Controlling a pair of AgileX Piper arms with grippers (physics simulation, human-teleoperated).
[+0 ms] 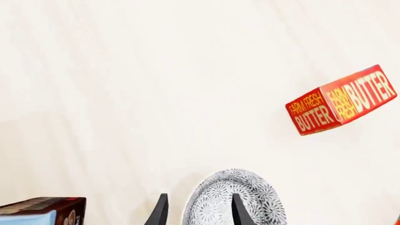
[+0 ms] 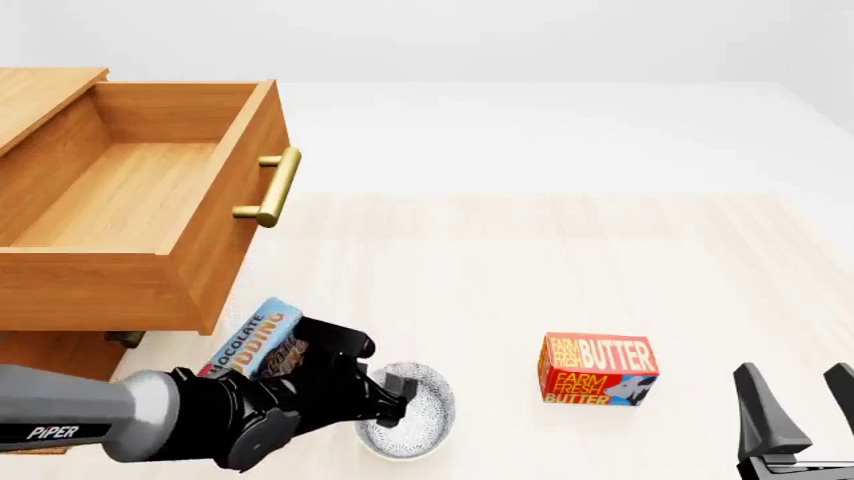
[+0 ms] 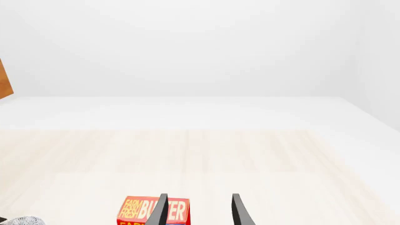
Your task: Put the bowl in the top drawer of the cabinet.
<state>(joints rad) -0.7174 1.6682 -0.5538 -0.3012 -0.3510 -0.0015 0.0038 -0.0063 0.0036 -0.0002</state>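
The speckled white bowl sits on the table near the front, below the cabinet. The top drawer is pulled far out and shows an empty wooden inside and a brass handle. My left gripper is down at the bowl's left rim. In the left wrist view its fingers stand wide apart, one over the bowl and one outside the rim, so the left gripper is open. My right gripper is open and empty at the front right, and the right wrist view shows the right gripper holding nothing.
A red butter box stands right of the bowl, between the two arms. A chocolate pudding box lies just behind my left arm, under the drawer's front corner. The lower drawer's handle peeks out beneath the open drawer.
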